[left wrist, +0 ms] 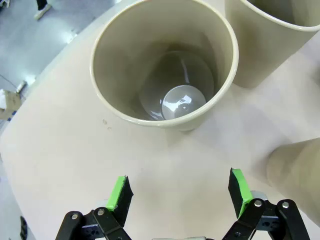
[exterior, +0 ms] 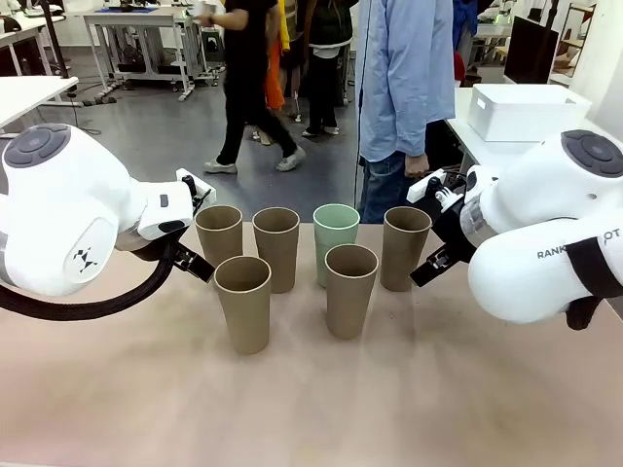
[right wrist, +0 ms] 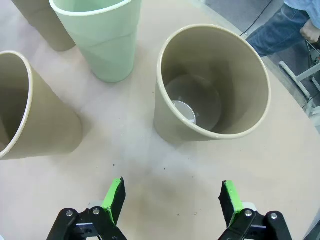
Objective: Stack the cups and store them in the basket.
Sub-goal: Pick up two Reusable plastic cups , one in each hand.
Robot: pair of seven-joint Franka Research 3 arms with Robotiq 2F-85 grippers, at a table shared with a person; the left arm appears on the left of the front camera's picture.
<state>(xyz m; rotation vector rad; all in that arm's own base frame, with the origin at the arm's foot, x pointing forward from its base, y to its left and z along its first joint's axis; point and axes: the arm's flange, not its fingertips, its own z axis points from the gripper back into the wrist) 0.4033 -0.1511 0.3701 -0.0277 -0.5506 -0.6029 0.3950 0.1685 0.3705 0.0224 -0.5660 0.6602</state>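
Stacking is unbegun: tall tan matte cups (exterior: 242,302) are stood around the pale mint-green cup (exterior: 336,241), the white rectangular plastic basket (exterior: 526,112) beyond it. Left gripper (left wrist: 179,189) and right gripper (right wrist: 172,197) are spread, empty; a cup should be gripped.

I have the white left arm (exterior: 58,209) coming in from nine o'clock, wrist aimed toward three, and the white right arm (exterior: 545,233) from three o'clock, wrist aimed toward nine. My black two-finger left gripper (left wrist: 180,192) points down, green pads (left wrist: 119,192) spread wide. My black right gripper (right wrist: 172,197) does likewise, jaws wide apart.
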